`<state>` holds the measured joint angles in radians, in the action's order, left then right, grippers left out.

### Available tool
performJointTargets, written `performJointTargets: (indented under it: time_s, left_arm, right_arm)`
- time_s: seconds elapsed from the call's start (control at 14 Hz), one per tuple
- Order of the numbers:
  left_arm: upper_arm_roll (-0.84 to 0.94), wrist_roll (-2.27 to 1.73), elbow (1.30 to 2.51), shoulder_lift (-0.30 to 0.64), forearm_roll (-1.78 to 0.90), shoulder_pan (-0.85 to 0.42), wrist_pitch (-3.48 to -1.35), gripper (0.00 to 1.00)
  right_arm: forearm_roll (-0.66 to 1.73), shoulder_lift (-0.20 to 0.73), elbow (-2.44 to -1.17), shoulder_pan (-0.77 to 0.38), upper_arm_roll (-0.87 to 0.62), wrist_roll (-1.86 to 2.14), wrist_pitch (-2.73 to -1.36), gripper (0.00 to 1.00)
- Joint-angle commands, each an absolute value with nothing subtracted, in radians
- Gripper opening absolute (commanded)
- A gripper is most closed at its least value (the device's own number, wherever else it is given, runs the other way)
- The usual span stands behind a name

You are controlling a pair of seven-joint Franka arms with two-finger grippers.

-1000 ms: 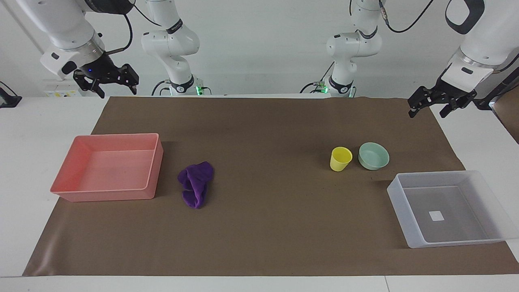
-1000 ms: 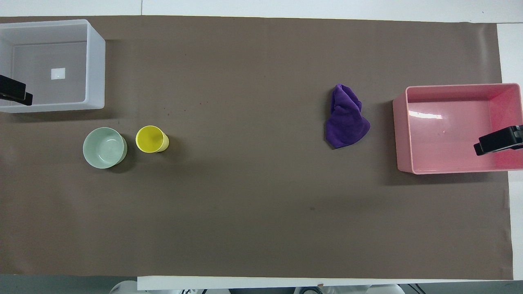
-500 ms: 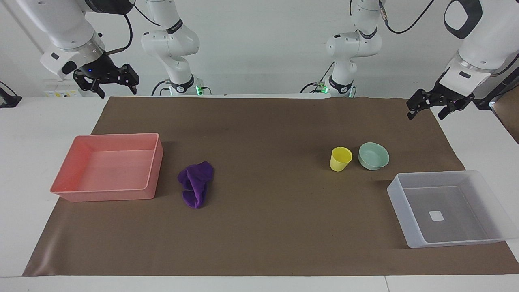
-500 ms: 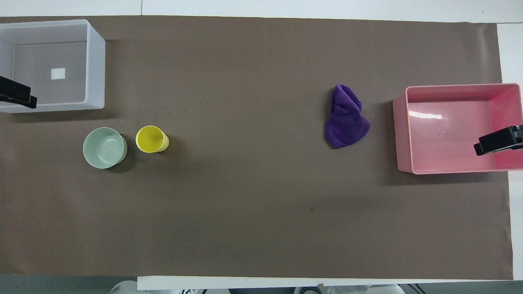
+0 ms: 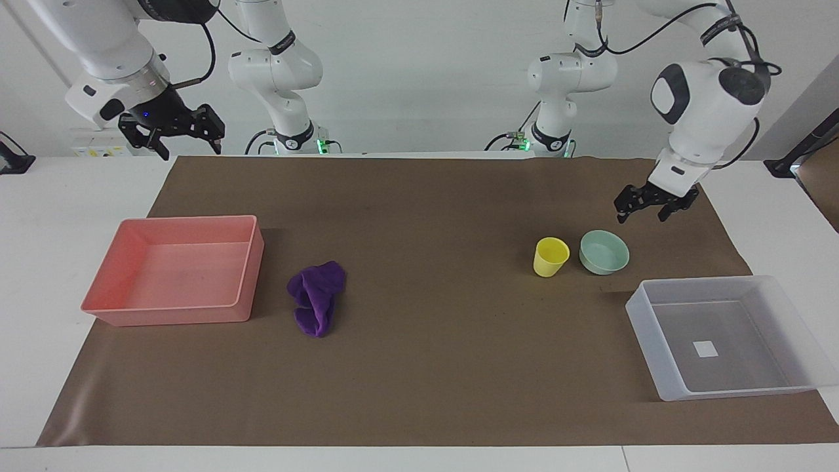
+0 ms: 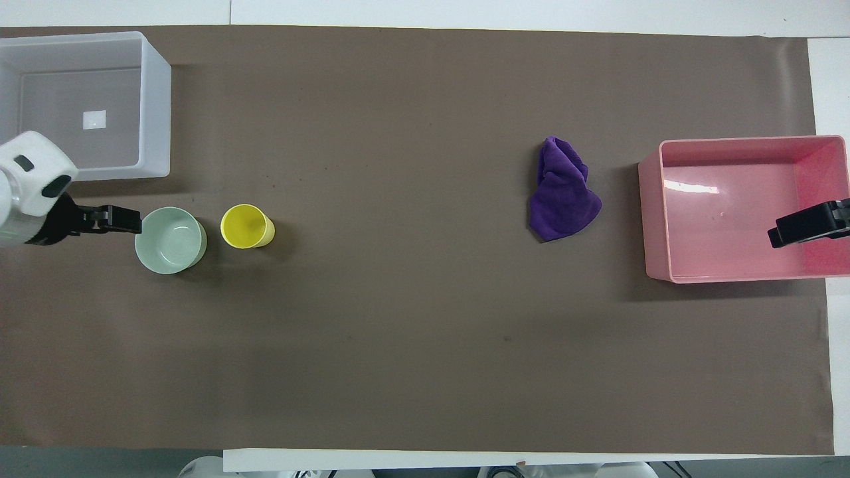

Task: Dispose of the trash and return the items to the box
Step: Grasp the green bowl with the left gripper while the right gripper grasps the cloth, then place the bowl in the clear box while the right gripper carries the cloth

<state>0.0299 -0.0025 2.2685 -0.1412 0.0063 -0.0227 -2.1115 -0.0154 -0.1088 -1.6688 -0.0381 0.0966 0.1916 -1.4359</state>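
The purple cloth (image 5: 316, 295) (image 6: 563, 199) lies as a wad on the brown mat beside the pink tray. The yellow cup (image 5: 550, 256) (image 6: 246, 226) stands upright next to the mint-green bowl (image 5: 604, 252) (image 6: 170, 239). The translucent box (image 5: 645, 328) (image 6: 157, 113) stands empty at the left arm's end of the table, farther from the robots than the bowl. My left gripper (image 5: 642, 215) (image 6: 129, 222) is open and empty, up over the mat just beside the bowl, apart from it. My right gripper (image 5: 190, 144) (image 6: 777, 236) is open and empty, waiting high over the pink tray's end.
The pink tray (image 5: 252, 262) (image 6: 654, 219) stands empty at the right arm's end of the table. The brown mat (image 5: 426, 367) covers most of the white table. Bare mat lies between the cup and the cloth.
My left arm has swung in from the table's end and come down, bringing its gripper beside the mint bowl. The right arm and all objects have not moved.
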Motion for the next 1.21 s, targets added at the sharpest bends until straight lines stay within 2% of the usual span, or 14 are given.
performJointTargets:
  time_s: [0.0, 0.29, 0.36, 0.43, 0.5, 0.57, 0.71, 0.93, 1.07, 1.14]
  left_arm:
    - [0.029, -0.014, 2.382, -0.123, -0.006, 0.015, -2.267, 1.0]
    - [0.029, -0.015, 2.408, -0.072, -0.005, 0.032, -2.33, 0.99]
    - [0.029, -0.032, 2.416, -0.06, -0.006, 0.032, -2.335, 0.88]
    - [0.029, -0.066, 2.422, -0.051, -0.006, 0.032, -2.361, 0.56]
    - [0.029, -0.066, 2.434, -0.042, -0.005, 0.032, -2.385, 0.12]
    - [0.029, -0.063, 2.436, -0.031, -0.005, 0.032, -2.397, 0.0]
    - [0.029, -0.074, 2.431, -0.023, -0.005, 0.029, -2.411, 0.0]
    - [0.029, -0.074, 2.401, -0.026, -0.005, 0.026, -2.378, 0.0]
    - [0.032, -0.066, 2.326, -0.078, -0.005, 0.028, -2.196, 0.0]
    - [0.032, -0.069, 2.254, -0.096, -0.005, 0.029, -2.083, 0.0]
  right_arm:
    - [0.061, -0.06, -1.692, -0.038, 0.069, 0.132, -1.537, 1.0]
    - [0.064, 0.072, -1.7, -0.135, 0.025, 0.002, -1.719, 1.0]
    - [0.064, 0.099, -1.703, -0.153, 0.023, -0.015, -1.768, 1.0]
    - [0.063, 0.136, -1.71, -0.164, 0.023, -0.017, -1.814, 1.0]
    - [0.064, 0.17, -1.718, -0.188, 0.023, -0.02, -1.863, 1.0]
    - [0.055, 0.19, -1.748, -0.208, 0.023, -0.031, -1.926, 1.0]
    - [0.055, 0.195, -1.859, -0.212, 0.023, -0.066, -2.084, 0.99]
    - [0.055, 0.233, -1.899, -0.212, 0.021, -0.063, -2.15, 0.98]
    - [0.055, 0.274, -1.904, -0.231, 0.021, -0.06, -2.203, 0.94]
    - [0.055, 0.293, -1.904, -0.236, 0.021, -0.055, -2.218, 0.88]
